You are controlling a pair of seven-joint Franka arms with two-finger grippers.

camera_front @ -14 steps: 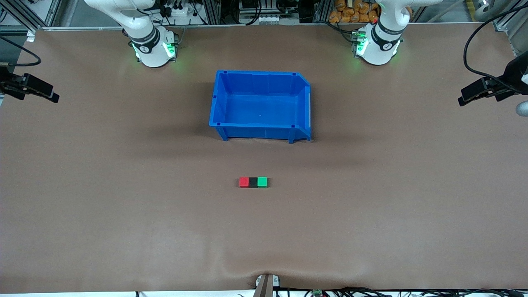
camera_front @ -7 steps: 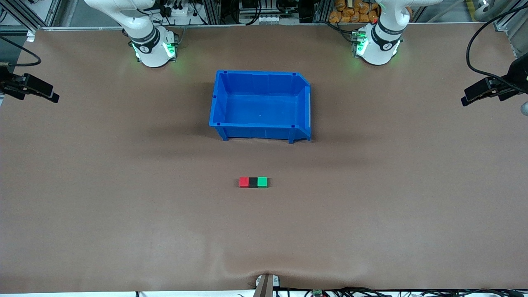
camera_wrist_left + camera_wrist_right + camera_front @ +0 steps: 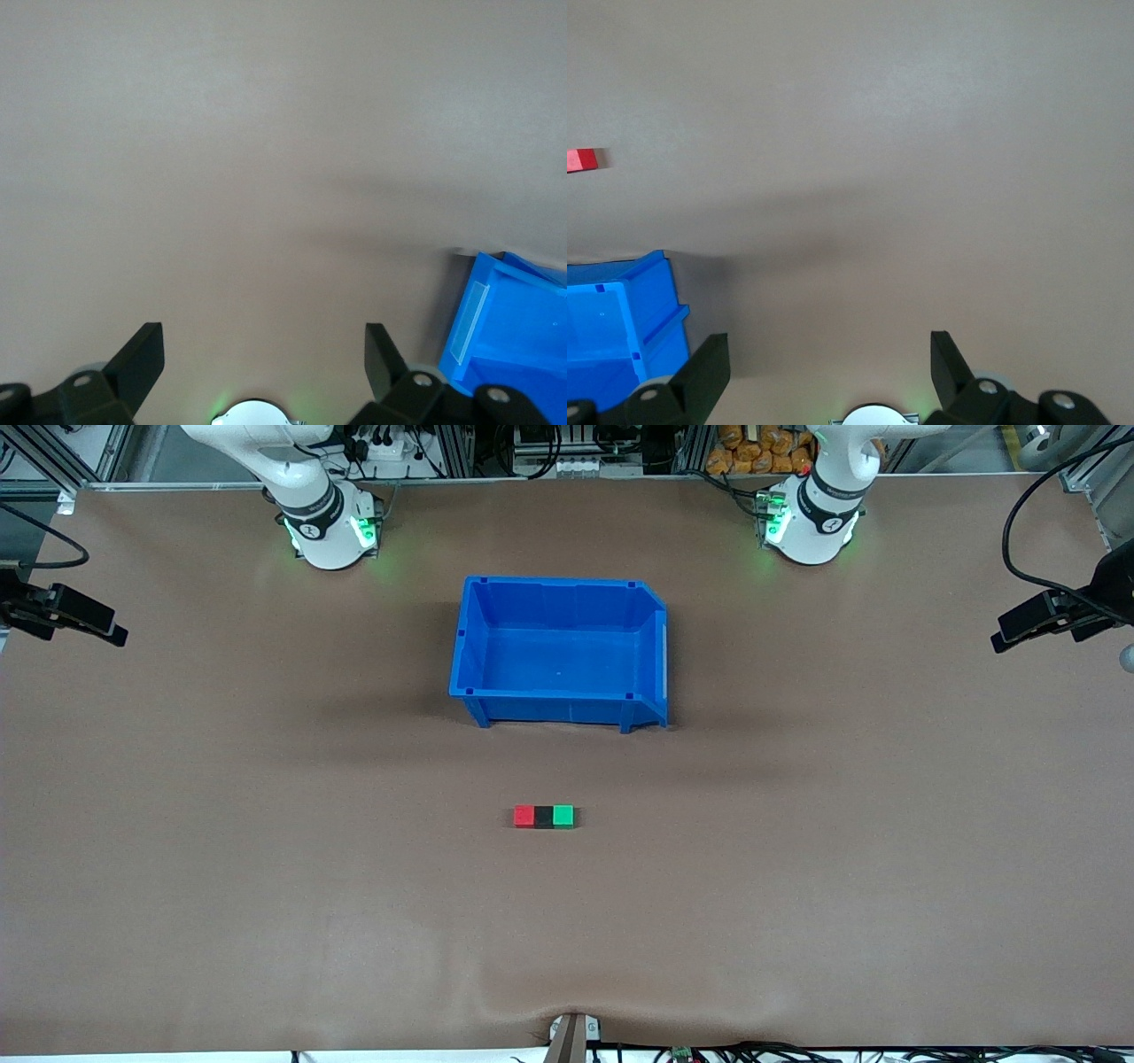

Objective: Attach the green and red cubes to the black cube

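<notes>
The red cube (image 3: 524, 816), the black cube (image 3: 543, 817) and the green cube (image 3: 563, 816) lie in one touching row on the table, black in the middle, nearer to the front camera than the blue bin. The red one sits toward the right arm's end, and a piece of the red cube (image 3: 581, 159) shows in the right wrist view. My right gripper (image 3: 113, 631) hangs open and holds nothing at its end of the table, far from the cubes. My left gripper (image 3: 1001, 638) hangs open at the other end, with nothing in it. Bare table shows between the left gripper (image 3: 264, 354) fingers and the right gripper (image 3: 830, 354) fingers.
An empty blue bin (image 3: 549, 581) stands mid-table between the arm bases and the cube row. A corner of the bin (image 3: 514, 336) shows in the left wrist view, and the bin (image 3: 620, 328) in the right. Brown table (image 3: 266, 886) spreads wide around the cubes.
The left gripper has drawn back slightly toward its end of the table. The cubes, the bin and the right gripper have stayed put.
</notes>
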